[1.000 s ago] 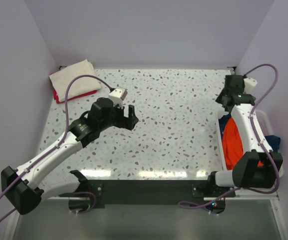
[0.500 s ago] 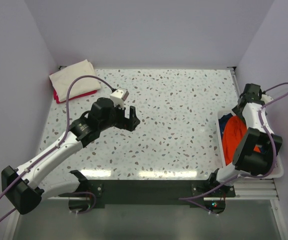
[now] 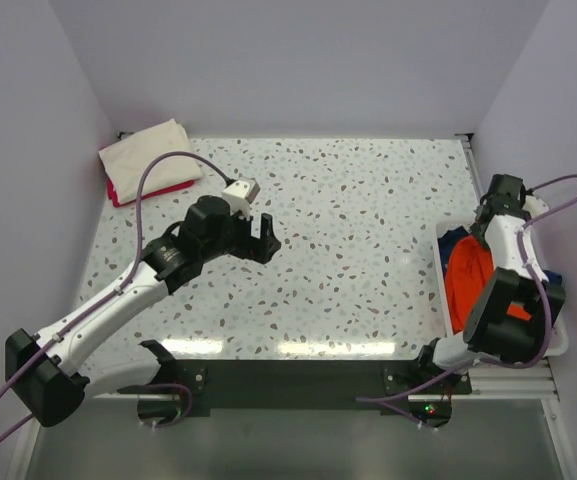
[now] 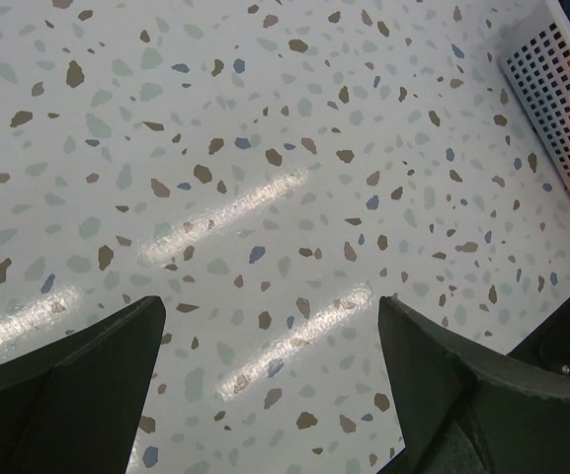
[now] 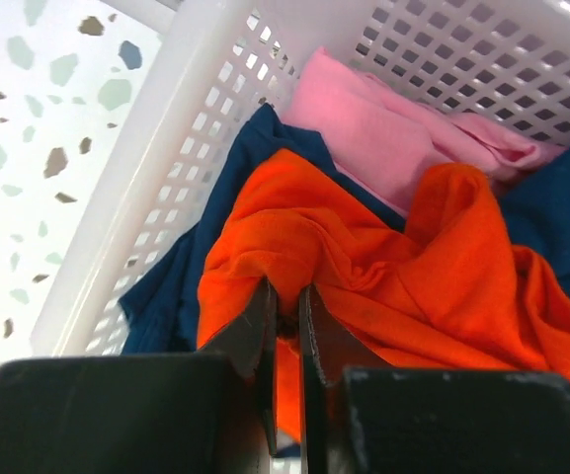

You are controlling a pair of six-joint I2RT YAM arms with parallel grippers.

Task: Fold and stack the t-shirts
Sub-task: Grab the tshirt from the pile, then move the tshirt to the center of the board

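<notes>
The orange t-shirt (image 5: 433,267) lies crumpled on top in the white basket (image 5: 196,109) at the table's right edge. My right gripper (image 5: 286,296) reaches down into the basket and is shut on a raised fold of that shirt. A navy t-shirt (image 5: 245,158) and a pale pink t-shirt (image 5: 383,138) lie under and behind it. In the top view the right gripper (image 3: 480,232) sits over the orange t-shirt (image 3: 465,290). My left gripper (image 3: 265,235) hangs open over bare table, its jaws (image 4: 270,316) wide apart with nothing between them.
A folded cream t-shirt (image 3: 148,155) rests on a folded magenta t-shirt (image 3: 125,197) at the back left corner. The basket (image 4: 551,89) shows at the left wrist view's upper right. Walls close in the table on the left, back and right.
My right arm swung from the back right corner down into the basket, and its jaws closed on the orange t-shirt. The left arm has stayed put.
</notes>
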